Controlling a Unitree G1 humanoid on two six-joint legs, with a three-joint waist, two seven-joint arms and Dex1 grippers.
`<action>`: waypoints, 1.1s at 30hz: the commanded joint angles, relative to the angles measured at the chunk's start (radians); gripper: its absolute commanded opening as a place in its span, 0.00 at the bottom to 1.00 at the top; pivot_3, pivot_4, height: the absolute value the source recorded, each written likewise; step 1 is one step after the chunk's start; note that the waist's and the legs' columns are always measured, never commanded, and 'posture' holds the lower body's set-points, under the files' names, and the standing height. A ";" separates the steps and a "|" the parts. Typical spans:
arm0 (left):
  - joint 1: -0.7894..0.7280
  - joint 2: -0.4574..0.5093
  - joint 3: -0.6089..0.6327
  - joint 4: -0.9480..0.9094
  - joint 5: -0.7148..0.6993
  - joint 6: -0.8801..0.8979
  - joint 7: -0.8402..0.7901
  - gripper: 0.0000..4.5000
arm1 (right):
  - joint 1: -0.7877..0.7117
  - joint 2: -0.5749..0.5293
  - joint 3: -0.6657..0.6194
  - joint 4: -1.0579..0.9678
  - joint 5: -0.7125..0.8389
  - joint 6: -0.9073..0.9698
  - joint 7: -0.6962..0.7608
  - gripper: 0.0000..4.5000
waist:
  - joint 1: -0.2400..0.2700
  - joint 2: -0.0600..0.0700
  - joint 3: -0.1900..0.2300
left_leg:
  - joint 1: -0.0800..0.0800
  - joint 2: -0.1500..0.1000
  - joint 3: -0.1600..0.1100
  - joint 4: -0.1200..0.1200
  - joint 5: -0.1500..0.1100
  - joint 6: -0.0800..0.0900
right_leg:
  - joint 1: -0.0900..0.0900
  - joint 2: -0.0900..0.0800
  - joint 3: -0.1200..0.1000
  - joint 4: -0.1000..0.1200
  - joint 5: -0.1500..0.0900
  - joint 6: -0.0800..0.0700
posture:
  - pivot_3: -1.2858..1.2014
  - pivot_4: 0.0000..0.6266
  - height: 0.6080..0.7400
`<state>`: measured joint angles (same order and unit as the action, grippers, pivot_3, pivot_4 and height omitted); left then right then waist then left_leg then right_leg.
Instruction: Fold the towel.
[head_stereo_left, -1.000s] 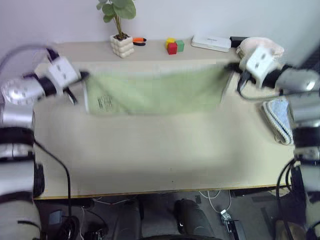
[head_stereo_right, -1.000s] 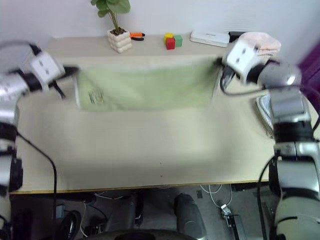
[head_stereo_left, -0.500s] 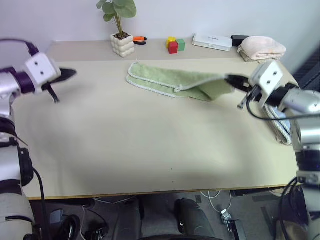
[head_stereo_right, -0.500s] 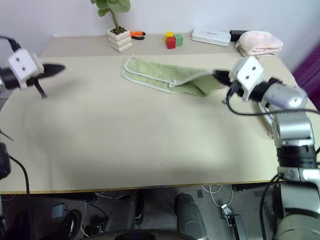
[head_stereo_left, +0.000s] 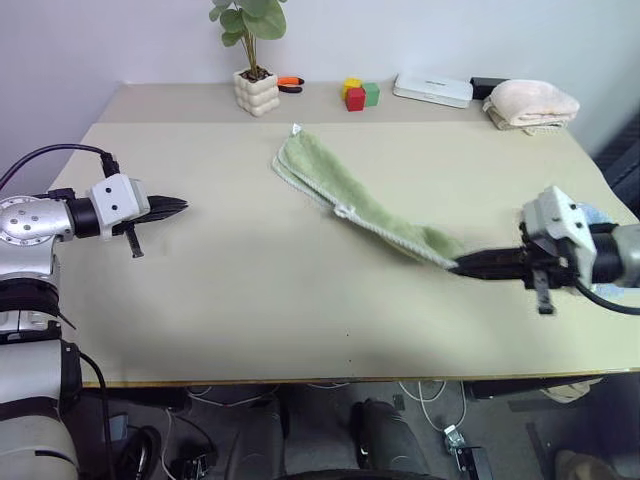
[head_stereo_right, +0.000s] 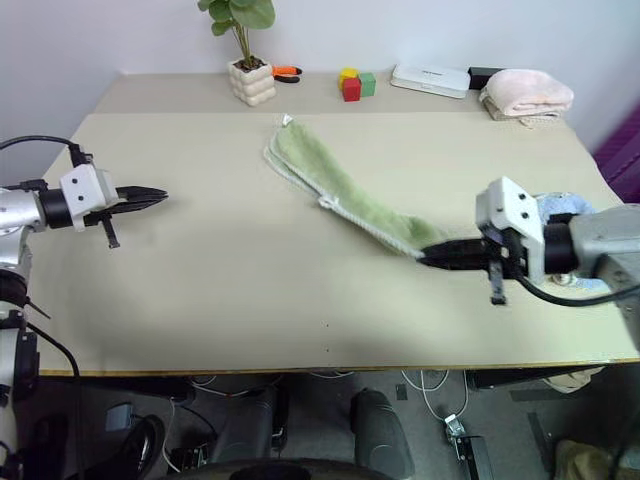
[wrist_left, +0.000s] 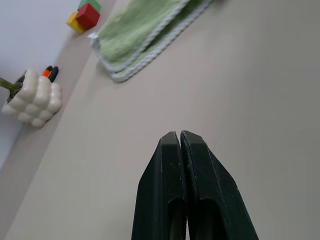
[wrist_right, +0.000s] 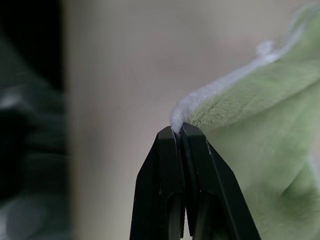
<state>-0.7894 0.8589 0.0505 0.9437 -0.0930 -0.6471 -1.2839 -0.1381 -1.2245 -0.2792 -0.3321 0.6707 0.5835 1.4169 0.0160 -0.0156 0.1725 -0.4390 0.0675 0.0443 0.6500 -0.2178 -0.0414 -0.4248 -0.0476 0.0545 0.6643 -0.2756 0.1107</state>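
The light green towel (head_stereo_left: 335, 185) lies bunched in a long narrow strip, running diagonally across the table (head_stereo_left: 250, 300) from near the back middle toward the front right. My right gripper (head_stereo_left: 462, 265) is well above the table at that front right end and shut on the towel's corner. In the right wrist view the fingertips (wrist_right: 170, 135) pinch the pale hem of the towel (wrist_right: 250, 130). My left gripper (head_stereo_left: 182, 207) hovers over the table's left side, well away from the towel. It is shut with nothing in it, as the left wrist view shows by its fingertips (wrist_left: 172, 142) pressed together.
Along the back edge stand a potted plant (head_stereo_left: 256, 88), coloured blocks (head_stereo_left: 358, 94), a flat white box (head_stereo_left: 432, 90) and a folded pink towel (head_stereo_left: 535, 102). A light blue towel (head_stereo_right: 560, 208) lies at the right edge behind my right wrist.
A second ago both grippers held the towel spread in the air. The left one let go and dropped lower. The right one dragged its corner toward the front right, pulling the towel into a strip.
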 joint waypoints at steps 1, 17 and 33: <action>-0.021 -0.010 0.003 -0.008 -0.015 0.007 -0.006 0.01 | 0.080 -0.079 -0.097 0.029 -0.031 -0.008 0.111 0.00 | -0.004 -0.001 0.000 | 0.000 0.000 0.000 0.000 0.000 0.000 | 0.000 0.000 0.000 0.000 0.000 0.000 | 0.52 0.24 1.00; -0.278 -0.325 -0.188 0.230 0.284 -0.031 0.426 0.01 | -0.014 -0.038 0.139 0.155 -0.376 -0.268 -0.061 0.00 | -0.003 -0.002 -0.001 | -0.002 -0.001 -0.001 0.002 0.000 0.000 | -0.001 0.001 0.000 -0.001 0.000 0.001 | 0.52 0.24 1.00; -0.407 -0.575 -0.155 0.371 0.289 0.179 0.621 0.99 | 0.055 0.027 0.099 0.057 -0.353 -0.211 -0.151 0.00 | -0.002 -0.002 -0.001 | -0.002 -0.001 -0.002 0.002 0.000 0.000 | -0.001 0.001 0.000 -0.001 0.001 0.002 | 0.52 0.24 1.00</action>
<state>-1.1719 0.2876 -0.1262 1.3235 0.2094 -0.4777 -0.6777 -0.0792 -1.1970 -0.1435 -0.2510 0.3038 0.3672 1.2751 0.0138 -0.0175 0.1713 -0.4413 0.0659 0.0422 0.6525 -0.2179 -0.0413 -0.4255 -0.0466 0.0547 0.6635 -0.2748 0.1125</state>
